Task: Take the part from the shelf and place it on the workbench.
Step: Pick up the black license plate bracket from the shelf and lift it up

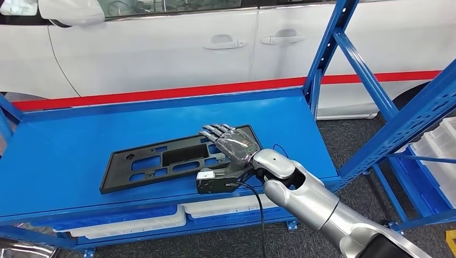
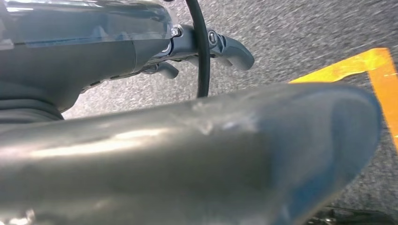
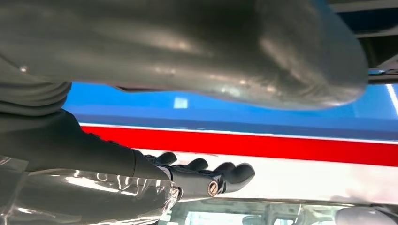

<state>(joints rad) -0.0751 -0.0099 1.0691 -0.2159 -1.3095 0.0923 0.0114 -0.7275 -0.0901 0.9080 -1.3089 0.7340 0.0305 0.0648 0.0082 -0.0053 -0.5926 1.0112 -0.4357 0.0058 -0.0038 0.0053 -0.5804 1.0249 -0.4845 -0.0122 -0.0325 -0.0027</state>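
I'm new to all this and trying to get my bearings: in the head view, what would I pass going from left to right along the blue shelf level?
Black part → right hand over the part's right end → blue shelf upright → white bins at the far right.

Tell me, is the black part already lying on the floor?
No: in the head view the black part lies flat on the blue shelf, with the right hand over its right end.

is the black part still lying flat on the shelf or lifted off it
Lying flat. In the head view the black part rests on the blue shelf, with the right robot hand over its right end. The fingers do not grip it.
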